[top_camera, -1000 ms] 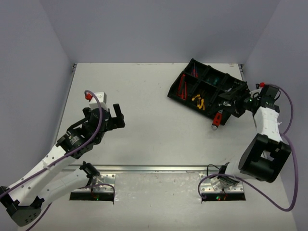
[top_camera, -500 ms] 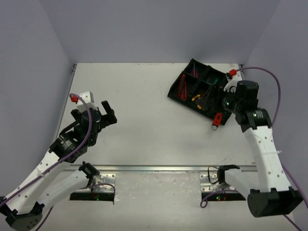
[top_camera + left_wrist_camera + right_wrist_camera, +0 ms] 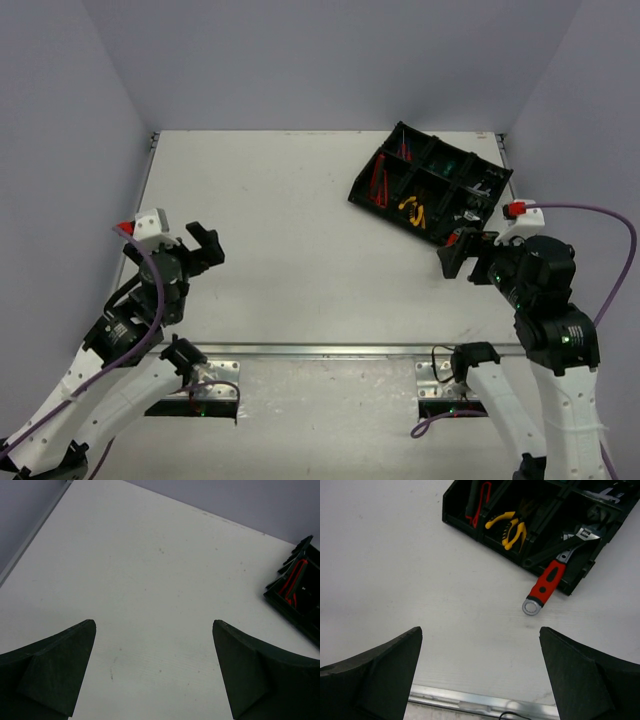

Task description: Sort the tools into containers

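The black organiser tray [image 3: 358, 192] sits at the far right of the table. Its compartments hold yellow pliers [image 3: 412, 210], a red tool [image 3: 380, 185] and silver wrenches [image 3: 480, 190]. In the right wrist view the tray [image 3: 462, 526] is at the top, with the pliers [image 3: 507, 525] inside. A red-handled adjustable wrench [image 3: 550, 582] has its head in a corner compartment and its handle hangs over the rim onto the table. My right gripper [image 3: 458, 256] [image 3: 480, 630] is open and empty, just short of the tray. My left gripper [image 3: 200, 248] [image 3: 152, 625] is open and empty over bare table at the left.
A metal rail [image 3: 330, 350] runs along the near table edge and shows in the right wrist view [image 3: 480, 700]. A corner of the tray [image 3: 295, 615] shows at the right of the left wrist view. Grey walls close off the left, far and right sides.
My right gripper has drawn back from the tray toward the near edge, leaving the red-handled wrench hanging over the rim. My left gripper has moved left.
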